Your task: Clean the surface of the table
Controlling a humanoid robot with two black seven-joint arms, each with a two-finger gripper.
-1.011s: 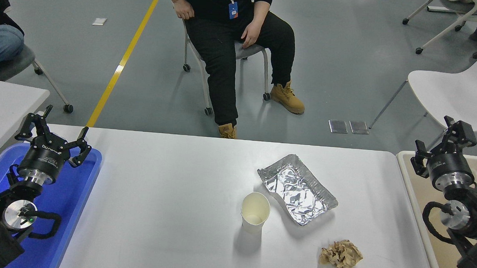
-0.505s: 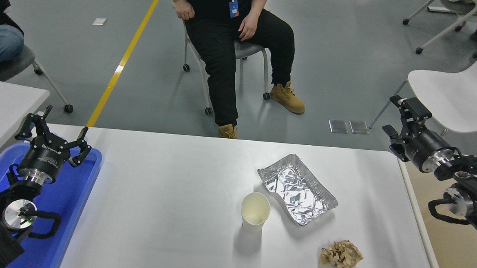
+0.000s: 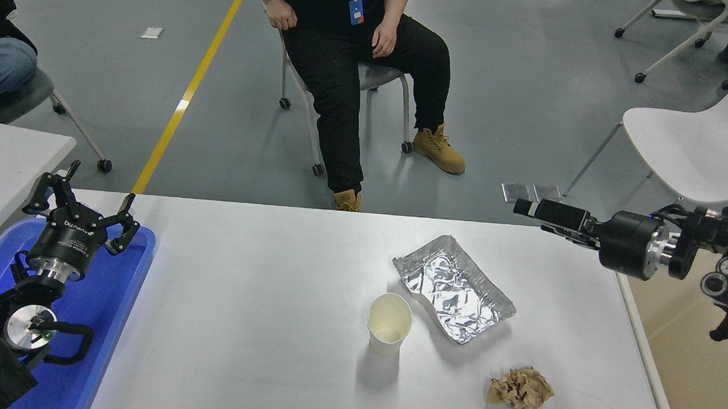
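White table surface (image 3: 258,323) fills our lower view; on it we list a paper cup (image 3: 389,323), foil tray (image 3: 454,288) and crumpled brown paper (image 3: 520,388). Left gripper (image 3: 83,205) hangs splayed above the blue tray (image 3: 112,316), unchanged. Right gripper (image 3: 526,208) has swung leftward, now horizontal over the far edge; whether clenched, we cannot tell.

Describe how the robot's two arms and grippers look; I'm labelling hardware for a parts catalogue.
Both arms are black with silver metal wrist rings. The left gripper has thin, linked black fingers, white lettering on its round body and a black cable looped by the wrist. The right gripper has a black cylindrical body and slim, dark fingers.
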